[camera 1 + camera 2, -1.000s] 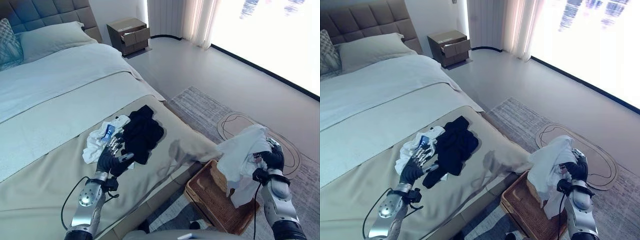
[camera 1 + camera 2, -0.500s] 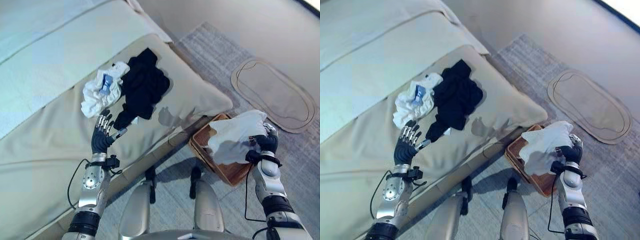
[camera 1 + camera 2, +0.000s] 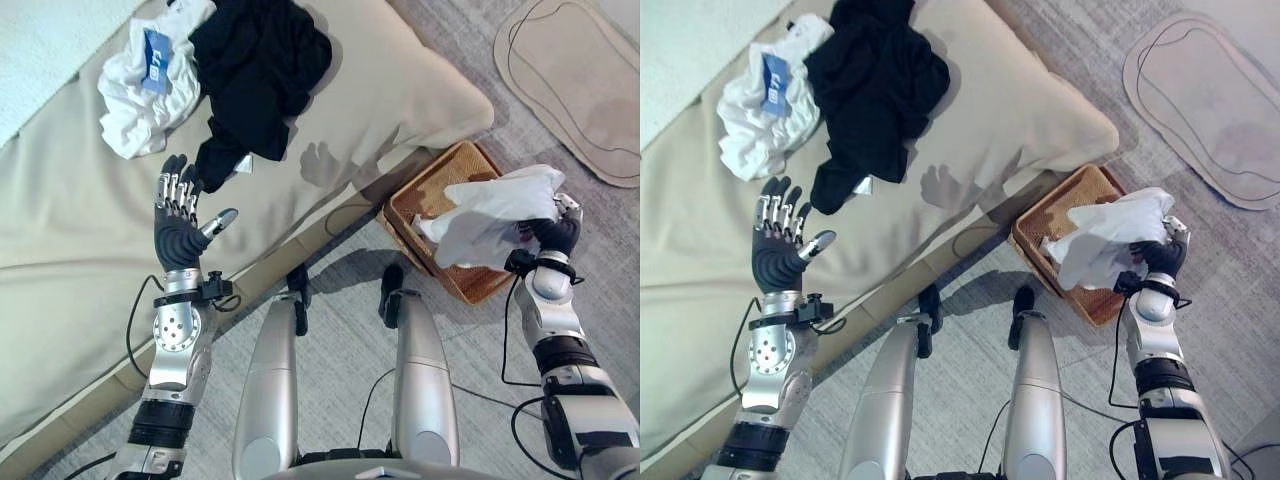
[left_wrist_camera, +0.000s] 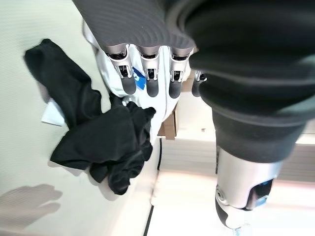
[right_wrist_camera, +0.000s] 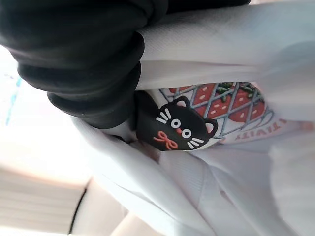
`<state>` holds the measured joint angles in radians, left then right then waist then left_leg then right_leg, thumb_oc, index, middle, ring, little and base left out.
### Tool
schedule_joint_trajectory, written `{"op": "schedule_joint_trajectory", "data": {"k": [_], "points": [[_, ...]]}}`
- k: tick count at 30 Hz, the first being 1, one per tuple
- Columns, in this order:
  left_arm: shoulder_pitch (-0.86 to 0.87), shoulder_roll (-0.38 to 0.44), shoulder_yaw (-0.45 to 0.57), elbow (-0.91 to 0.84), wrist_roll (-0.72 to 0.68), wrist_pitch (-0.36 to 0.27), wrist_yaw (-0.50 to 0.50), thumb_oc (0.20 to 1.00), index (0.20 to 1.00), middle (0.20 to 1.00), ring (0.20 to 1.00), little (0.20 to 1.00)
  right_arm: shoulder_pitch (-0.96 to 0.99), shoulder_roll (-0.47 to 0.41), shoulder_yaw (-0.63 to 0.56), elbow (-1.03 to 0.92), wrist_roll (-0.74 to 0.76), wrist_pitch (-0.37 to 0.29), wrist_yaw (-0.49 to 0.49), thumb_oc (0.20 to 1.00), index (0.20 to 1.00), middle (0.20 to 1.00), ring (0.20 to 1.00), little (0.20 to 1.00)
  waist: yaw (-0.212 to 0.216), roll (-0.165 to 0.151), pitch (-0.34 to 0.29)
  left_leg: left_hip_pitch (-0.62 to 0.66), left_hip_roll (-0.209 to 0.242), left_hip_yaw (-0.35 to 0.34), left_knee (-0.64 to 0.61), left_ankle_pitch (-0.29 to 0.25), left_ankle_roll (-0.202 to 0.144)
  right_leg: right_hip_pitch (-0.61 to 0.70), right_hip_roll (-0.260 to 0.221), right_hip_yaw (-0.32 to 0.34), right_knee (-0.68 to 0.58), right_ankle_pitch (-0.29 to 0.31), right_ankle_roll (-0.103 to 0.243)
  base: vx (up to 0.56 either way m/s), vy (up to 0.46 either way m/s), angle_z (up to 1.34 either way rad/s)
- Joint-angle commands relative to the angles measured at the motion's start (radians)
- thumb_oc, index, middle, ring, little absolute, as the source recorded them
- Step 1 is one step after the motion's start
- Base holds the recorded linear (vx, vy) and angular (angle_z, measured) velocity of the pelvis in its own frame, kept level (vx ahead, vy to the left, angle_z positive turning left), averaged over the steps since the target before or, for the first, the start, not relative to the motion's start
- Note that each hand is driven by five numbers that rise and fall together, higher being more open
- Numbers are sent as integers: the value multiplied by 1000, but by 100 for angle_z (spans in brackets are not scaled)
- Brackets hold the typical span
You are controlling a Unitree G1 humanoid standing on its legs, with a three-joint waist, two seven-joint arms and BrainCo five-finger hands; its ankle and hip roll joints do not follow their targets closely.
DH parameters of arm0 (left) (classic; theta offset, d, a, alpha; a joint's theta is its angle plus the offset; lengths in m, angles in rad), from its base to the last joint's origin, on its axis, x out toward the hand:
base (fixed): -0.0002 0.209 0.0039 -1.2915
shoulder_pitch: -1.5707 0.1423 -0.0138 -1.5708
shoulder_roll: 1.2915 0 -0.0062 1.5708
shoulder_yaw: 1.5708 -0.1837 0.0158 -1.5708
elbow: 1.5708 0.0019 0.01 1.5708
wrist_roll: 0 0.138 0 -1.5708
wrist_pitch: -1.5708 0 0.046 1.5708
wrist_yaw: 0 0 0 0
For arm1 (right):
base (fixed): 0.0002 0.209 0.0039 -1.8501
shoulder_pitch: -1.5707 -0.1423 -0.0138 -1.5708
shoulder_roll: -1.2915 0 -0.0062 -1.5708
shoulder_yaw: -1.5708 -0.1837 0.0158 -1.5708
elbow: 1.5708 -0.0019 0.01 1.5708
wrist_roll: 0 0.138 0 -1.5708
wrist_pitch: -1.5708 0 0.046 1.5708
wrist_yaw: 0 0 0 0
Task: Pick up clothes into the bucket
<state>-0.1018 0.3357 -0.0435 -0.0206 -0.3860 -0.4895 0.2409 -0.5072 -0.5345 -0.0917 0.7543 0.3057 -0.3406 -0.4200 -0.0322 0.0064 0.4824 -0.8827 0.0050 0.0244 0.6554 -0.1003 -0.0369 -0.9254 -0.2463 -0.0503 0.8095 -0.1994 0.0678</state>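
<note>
Left eye view: my right hand (image 3: 553, 238) grips the white garment (image 3: 490, 215) over the wicker basket (image 3: 437, 196); my left hand (image 3: 178, 228) is spread, with the black clothes (image 3: 258, 70) beyond its fingertips.

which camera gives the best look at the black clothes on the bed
The left eye view: most of the black garment lies on the bed beside a white garment. The right eye view shows much the same. The left wrist view shows it close, past the open left robot hand.
</note>
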Motion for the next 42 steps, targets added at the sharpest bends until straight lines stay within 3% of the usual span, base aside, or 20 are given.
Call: {"op": "schedule_joint_trajectory", "data": {"k": [1,4,5,9,23,32,33,34,35,42], "points": [[31,4,-7,-73,-10,-75,22,1000,1000,1000,1000,1000,-22,-84,14,27,26,-79,-51,200,200,200,200,200,3,20,-84,-48,8,-20,165,-137,16,-6,-27,22,-70,106,48,0,0,0],[37,6,-12,-81,-12,-77,31,1000,1000,1000,1000,1000,-29,-98,14,36,30,-85,-60,200,200,200,200,200,2,25,-80,-80,5,-18,188,-147,19,-46,-26,32,-42,96,45,30,-1,-2],[39,7,-15,-80,-15,-81,34,1000,1000,1000,1000,1000,-29,-100,15,42,30,-86,-62,200,200,200,200,200,5,28,-84,-76,7,-24,200,-181,15,-48,-21,37,-22,63,51,87,-6,0],[43,15,-27,-94,-22,-87,41,1000,1000,1000,1000,1000,-48,-106,45,81,21,-79,-60,200,200,200,200,200,11,36,-76,-123,2,-25,232,-192,19,-96,-23,49,10,51,49,18,0,-2],[38,41,-79,-155,-47,-97,46,1000,1000,1000,1000,1000,-230,-93,244,362,-82,9,-40,200,200,200,200,200,44,71,-68,-273,-22,-30,328,-196,28,-248,-29,80,123,30,36,-1,-1,4],[33,45,-82,-174,-54,-99,59,1000,1000,1000,1000,1000,-268,-84,246,420,-94,27,-66,200,200,200,200,200,50,77,-71,-318,-28,-34,375,-205,33,-297,-32,93,172,17,32,6,-3,5],[31,46,-81,-175,-55,-98,62,1000,1000,1000,1000,1000,-272,-86,244,428,-97,31,-73,442,442,442,442,442,51,76,-72,-318,-29,-34,373,-205,33,-297,-32,92,170,19,32,0,0,0],[30,48,-81,-172,-57,-96,66,1000,1000,1000,1000,1000,-278,-89,238,451,-97,41,-83,918,918,918,918,918,51,74,-78,-317,-30,-34,368,-203,33,-296,-32,93,165,21,32,0,0,0],[30,48,-81,-172,-57,-96,66,1000,1000,1000,1000,1000,-278,-89,238,451,-97,41,-83,1000,1000,1000,1000,1000,51,74,-78,-317,-30,-34,368,-203,33,-296,-32,93,164,21,32,0,0,0],[25,50,-65,-165,-57,-94,71,1000,1000,1000,1000,1000,-278,-81,201,518,-90,69,-116,1000,1000,1000,1000,1000,46,64,-105,-291,-28,-29,312,-185,29,-272,-32,83,110,36,35,0,0,0]]}}
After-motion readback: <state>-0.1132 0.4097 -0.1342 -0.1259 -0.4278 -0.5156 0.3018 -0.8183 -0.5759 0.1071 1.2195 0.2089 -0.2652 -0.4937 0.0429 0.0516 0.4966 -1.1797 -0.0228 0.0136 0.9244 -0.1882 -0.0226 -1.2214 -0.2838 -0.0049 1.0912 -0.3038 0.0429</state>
